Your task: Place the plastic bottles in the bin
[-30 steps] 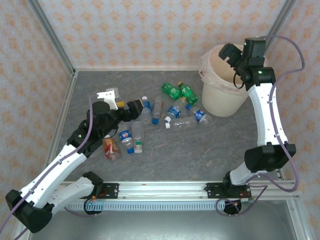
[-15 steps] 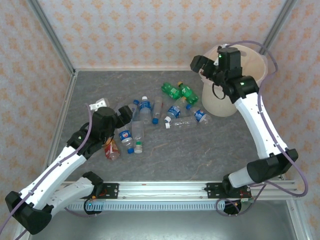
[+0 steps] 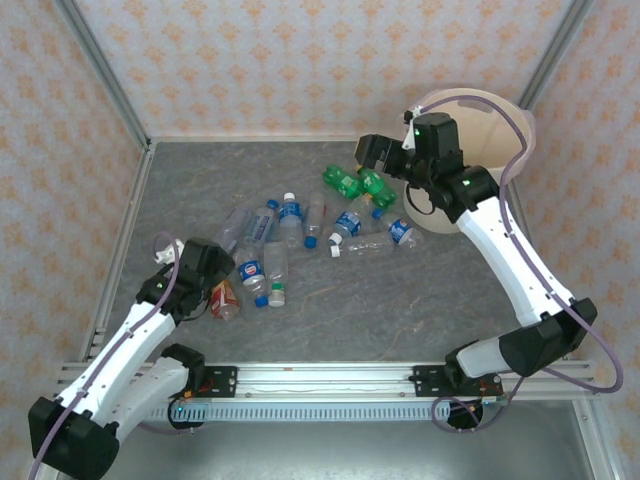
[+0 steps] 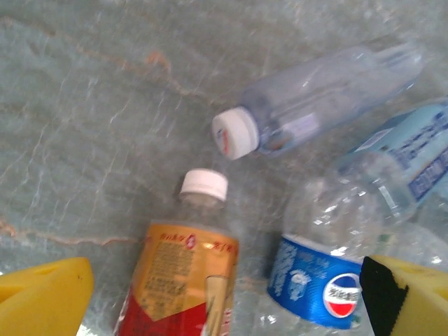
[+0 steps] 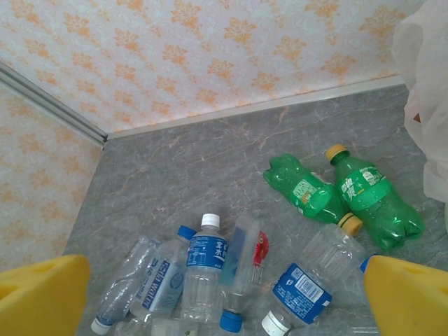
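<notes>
**Both end effectors released; bottles lie on the desk, outside the bin**

From above I see the plastic bottles (image 3: 300, 235) lying in a loose scatter across the middle of the grey desk (image 3: 400, 300). Every one I can make out is outside the bin (image 3: 484, 96). The bin stands at the far right corner. My right arm crosses in front of it, so much of its wall and its inside are hidden from me.

The left end effector (image 3: 168, 248) hangs over the left end of the scatter, released and holding nothing. From above its tips are hard to pick out. In the left wrist view the yellow fingers (image 4: 43, 297) sit wide apart at the bottom corners. Between them lies the red-labelled bottle (image 4: 183, 280), its base cut off by the bottom edge. Just beside it is a Pepsi-labelled bottle (image 4: 318, 276), blurred and partly behind the right finger. A clear white-capped bottle (image 4: 315, 98) lies beyond, and a pale-blue-labelled bottle (image 4: 413, 150) runs off the right edge.

The right end effector (image 3: 367, 152) hovers near the bin above two green bottles (image 5: 308, 189), likewise released and empty. In its wrist view the liner bag (image 5: 423, 91) shows at the right edge, and the lowest bottles are cropped.
</notes>
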Tool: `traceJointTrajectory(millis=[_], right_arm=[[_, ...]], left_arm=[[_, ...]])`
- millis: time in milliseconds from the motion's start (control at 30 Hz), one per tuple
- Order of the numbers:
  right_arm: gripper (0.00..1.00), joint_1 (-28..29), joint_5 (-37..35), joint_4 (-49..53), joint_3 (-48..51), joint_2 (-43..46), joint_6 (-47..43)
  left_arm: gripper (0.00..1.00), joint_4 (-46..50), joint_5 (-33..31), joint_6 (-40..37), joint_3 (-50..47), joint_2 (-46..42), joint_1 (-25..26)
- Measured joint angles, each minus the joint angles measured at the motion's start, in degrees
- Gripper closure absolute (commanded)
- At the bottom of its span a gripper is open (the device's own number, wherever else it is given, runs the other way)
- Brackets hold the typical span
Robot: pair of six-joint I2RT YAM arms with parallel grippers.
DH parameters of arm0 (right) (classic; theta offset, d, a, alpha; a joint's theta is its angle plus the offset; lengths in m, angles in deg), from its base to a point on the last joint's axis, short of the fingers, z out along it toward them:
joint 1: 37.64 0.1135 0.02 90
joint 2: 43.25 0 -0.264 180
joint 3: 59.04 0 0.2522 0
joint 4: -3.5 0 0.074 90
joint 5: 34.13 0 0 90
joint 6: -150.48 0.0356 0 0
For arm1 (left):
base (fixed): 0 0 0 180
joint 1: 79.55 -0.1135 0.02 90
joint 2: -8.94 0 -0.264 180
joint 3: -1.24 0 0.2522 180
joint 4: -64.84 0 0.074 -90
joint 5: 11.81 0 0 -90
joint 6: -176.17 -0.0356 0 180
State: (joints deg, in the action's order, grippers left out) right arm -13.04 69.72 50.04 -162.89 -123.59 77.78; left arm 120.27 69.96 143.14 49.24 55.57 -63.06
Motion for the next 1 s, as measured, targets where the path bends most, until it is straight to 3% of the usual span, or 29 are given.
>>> traceJointTrajectory(millis=[500,1000], right_arm=[[0.0,0.0,0.8,-0.8,0.0,0.1,-0.5],[0.0,0.0,1.3,-0.7,-1.0,-3.1,-0.5]], left_arm=[[0.12,-6.1,10.7,1.7,-8.1,2.1,-0.1],[0.23,-10.5,13.6,3.6,-11.6,2.1,-0.2]])
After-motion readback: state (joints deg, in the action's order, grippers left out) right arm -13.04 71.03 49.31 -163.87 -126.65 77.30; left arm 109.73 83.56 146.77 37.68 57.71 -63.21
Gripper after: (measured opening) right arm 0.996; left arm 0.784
